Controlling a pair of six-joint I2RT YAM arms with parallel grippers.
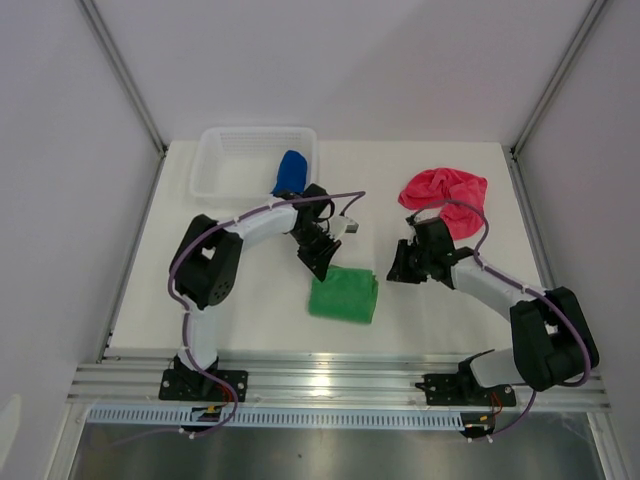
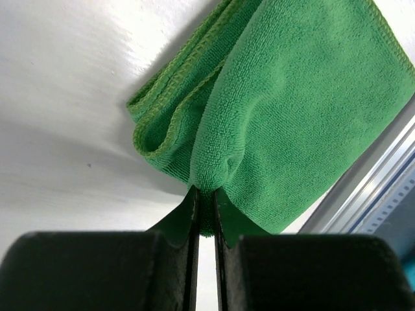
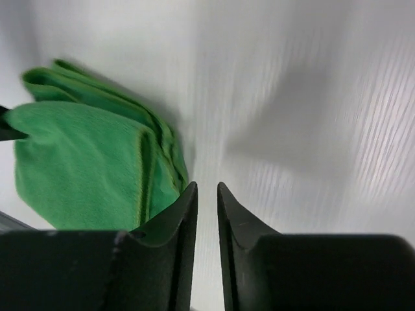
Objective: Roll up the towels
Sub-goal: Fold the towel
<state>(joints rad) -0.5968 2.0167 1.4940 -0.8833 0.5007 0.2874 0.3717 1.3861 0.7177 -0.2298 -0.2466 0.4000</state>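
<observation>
The folded green towel (image 1: 345,296) lies on the white table in front of the arms. My left gripper (image 1: 320,262) is at its far left corner, shut on a pinch of the green towel (image 2: 292,97) between its fingertips (image 2: 206,192). The blue towel (image 1: 290,172) sits rolled up in the white basket (image 1: 225,150). At the far right the pink-red towel (image 1: 446,190) lies crumpled. My right gripper (image 1: 398,270) hovers just right of the green towel (image 3: 78,162). Its jaws (image 3: 207,188) stand a narrow gap apart with nothing between them.
The basket stands at the far left of the table. Aluminium rails (image 1: 340,385) run along the near edge by the arm bases. White walls close in the table on three sides.
</observation>
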